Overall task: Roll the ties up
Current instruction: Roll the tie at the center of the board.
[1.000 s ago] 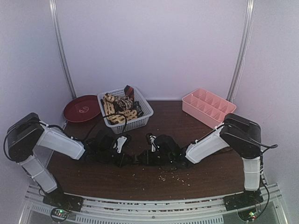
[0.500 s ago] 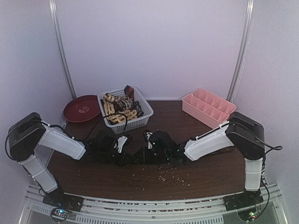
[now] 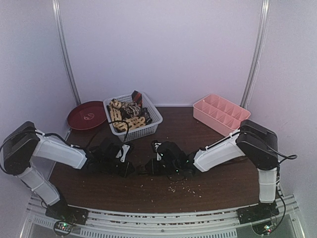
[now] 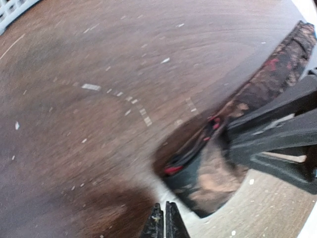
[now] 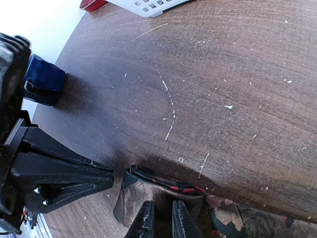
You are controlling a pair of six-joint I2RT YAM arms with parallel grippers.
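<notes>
**Rolling in hand: one dark patterned tie (image 5: 148,191), started at its folded end.**
Your right fingers (image 5: 177,220) pinch the tie's fold, and the rest runs back beneath that wrist on the worktop (image 5: 223,74). Your left fingers (image 4: 158,225), pressed together and empty, sit just short of the fold. Both arms reach low and inward. The next move likely calls for turning the fold over itself while the left fingers pin it. Other ties (image 3: 130,113) wait in the basket (image 3: 157,118), well beyond both.

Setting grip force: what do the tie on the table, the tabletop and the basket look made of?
The tie looks like soft fabric, matte with a mottled print; it folds limply. The tabletop is dark wood or laminate; grain and scratches show. The basket is probably plastic, a white moulded lattice.
</notes>
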